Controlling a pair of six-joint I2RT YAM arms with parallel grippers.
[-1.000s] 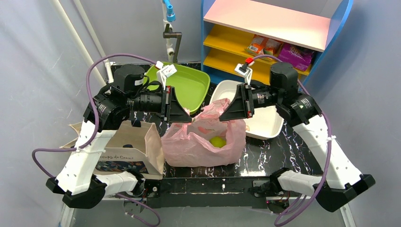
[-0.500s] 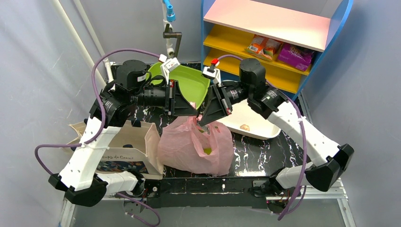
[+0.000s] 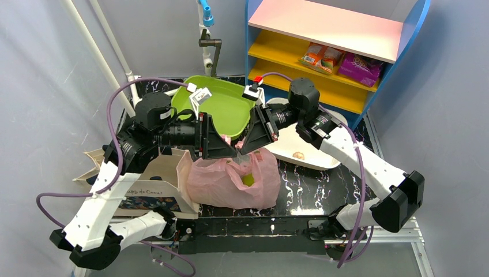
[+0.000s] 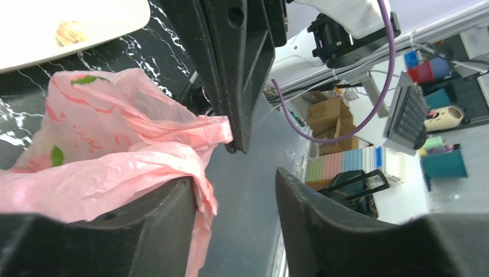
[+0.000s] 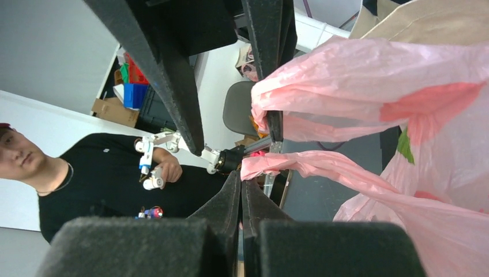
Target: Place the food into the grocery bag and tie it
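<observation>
Fingers of the right tool (image 5: 241,183) are pressed together on a twisted strand of pink handle (image 5: 300,164). The left tool (image 4: 235,182) stands with its jaws apart, and the other handle (image 5: 346,75) is only draped over one finger, not pinched. That loose drape looks like the weak spot. Thin, slick film could slide off an open finger as soon as the arms cross or pull, leaving the knot only one end to work with. Too hard a tug from the closed tool could also stretch or tear its strand, or lift the bag and tip it over. The two tools meet almost tip to tip just on the near side of the green tub (image 3: 222,107). The grocery bag (image 3: 219,184) hangs slack directly beneath them and rests on the table (image 3: 311,184) nearer than that tub, its mouth drawn up toward the fingers. A yellow-green pear (image 3: 248,180) shows through the film; I cannot make out any other food inside. A canvas tote (image 3: 153,173) sits to the near left of the tub, just beside the bag.
</observation>
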